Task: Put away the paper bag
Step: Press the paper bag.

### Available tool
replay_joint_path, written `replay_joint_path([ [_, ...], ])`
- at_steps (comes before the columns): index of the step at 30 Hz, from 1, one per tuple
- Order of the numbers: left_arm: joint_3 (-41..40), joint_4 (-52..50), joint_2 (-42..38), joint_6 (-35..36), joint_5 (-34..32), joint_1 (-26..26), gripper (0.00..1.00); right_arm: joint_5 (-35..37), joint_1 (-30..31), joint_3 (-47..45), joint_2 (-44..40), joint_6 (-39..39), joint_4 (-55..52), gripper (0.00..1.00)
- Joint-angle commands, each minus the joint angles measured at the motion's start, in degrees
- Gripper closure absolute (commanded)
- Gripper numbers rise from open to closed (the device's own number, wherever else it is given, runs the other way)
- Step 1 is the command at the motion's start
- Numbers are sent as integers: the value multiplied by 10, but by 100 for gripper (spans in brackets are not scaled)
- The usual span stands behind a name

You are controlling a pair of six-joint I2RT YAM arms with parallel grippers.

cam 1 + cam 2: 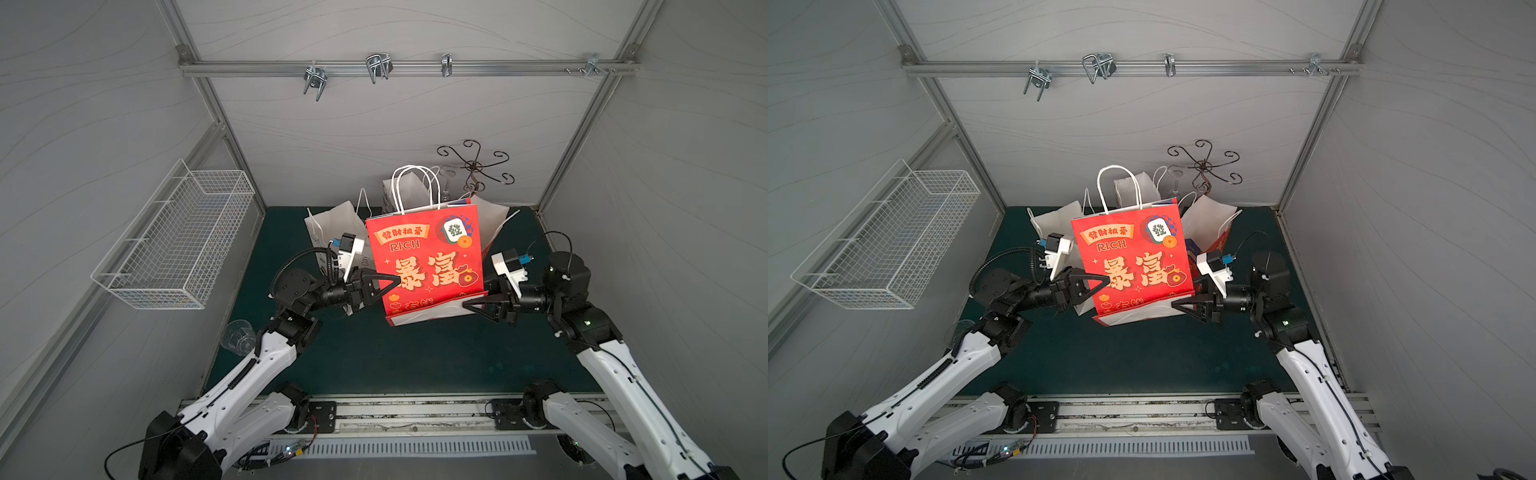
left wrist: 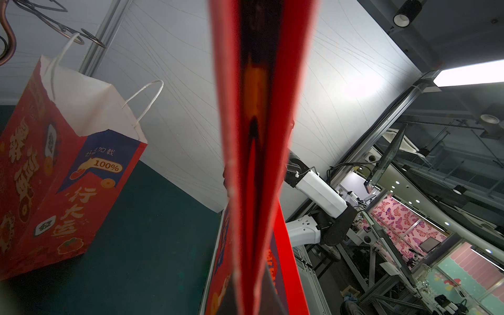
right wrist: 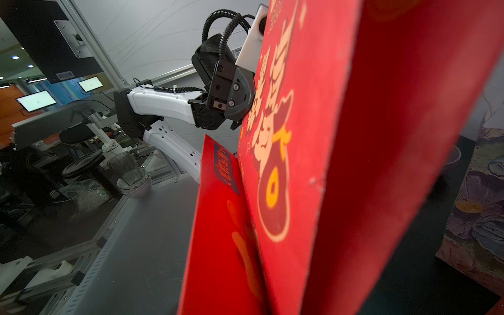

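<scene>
Red paper gift bag (image 1: 424, 257) with gold lettering and white twisted handles: flattened, held upright above the dark green tabletop mat (image 1: 374, 357), centre of the enclosure, in front of other standing paper bags (image 1: 332, 224). Left gripper (image 1: 392, 282) clamped tight on the bag's left edge, the fold pinched flat between its jaws in the left wrist view. Right gripper (image 1: 469, 305) at the bag's lower right corner, jaws narrowing around the folded base; firm hold or not, cannot tell. Risks, judged from here: right corner slipping out of an incomplete pinch, leaving the bag swinging from one side; paper tearing or creasing under opposing pulls; white wire wall basket (image 1: 178, 241) well apart at left, so a long carry with a floppy load; white handles (image 1: 415, 187) snagging on the basket rim.
</scene>
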Motion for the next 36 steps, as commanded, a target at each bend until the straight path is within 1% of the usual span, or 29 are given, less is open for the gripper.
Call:
replay_joint_path([
  [1, 23, 40, 3, -7, 11, -3, 100, -26, 9, 9, 6, 13, 33, 63],
  [3, 24, 35, 3, -6, 9, -3, 100, -29, 11, 9, 8, 17, 39, 67],
  [6, 25, 20, 1, 4, 2, -3, 100, -37, 11, 7, 10, 29, 55, 76],
  [8, 27, 0, -2, 18, -10, -3, 100, -41, 11, 9, 12, 35, 57, 80],
  [9, 30, -14, -5, 29, -22, -3, 100, -44, 11, 9, 13, 37, 58, 83],
  [10, 32, -38, -8, 44, -42, -2, 100, -47, 11, 10, 14, 39, 58, 88],
  [12, 34, -66, -20, 68, -91, -3, 100, -49, 11, 13, 15, 42, 56, 96],
  [13, 33, -74, -26, 76, -115, -2, 97, -48, 11, 13, 14, 44, 55, 99],
  [16, 35, -95, -41, 105, -169, -3, 80, -44, 11, 14, 10, 44, 55, 100],
  [17, 37, -104, -46, 115, -188, -3, 73, -41, 11, 14, 8, 44, 55, 100],
  [19, 37, -132, -65, 137, -252, -3, 49, -30, 11, 17, 2, 38, 52, 100],
  [20, 34, -133, -75, 147, -279, -3, 44, -22, 11, 18, 0, 35, 49, 100],
  [22, 22, -165, -105, 169, -342, -3, 37, 0, 11, 27, -4, 20, 34, 100],
  [25, 8, -219, -151, 196, -453, -3, 33, 42, 12, 40, -9, -3, 12, 100],
  [27, -10, -233, -181, 207, -489, -2, 28, 66, 11, 48, -10, -13, 3, 100],
  [28, -18, -238, -195, 207, -490, -2, 25, 72, 12, 52, -9, -16, 1, 100],
  [29, -22, -241, -203, 207, -475, -2, 23, 75, 12, 56, -8, -16, 2, 100],
  [30, -26, -245, -208, 208, -438, -2, 22, 76, 11, 61, -7, -15, 4, 100],
  [32, -26, -252, -204, 202, -331, -2, 21, 75, 11, 67, -4, -10, 12, 100],
  [33, -28, -247, -195, 185, -264, -2, 21, 73, 12, 71, -2, -8, 17, 100],
  [34, -32, -231, -182, 160, -198, -2, 21, 70, 12, 74, 0, -5, 22, 100],
  [35, -39, -206, -170, 131, -147, -3, 19, 65, 12, 77, 3, -3, 26, 100],
  [36, -47, -177, -154, 94, -101, -4, 14, 58, 13, 81, 6, -2, 29, 100],
])
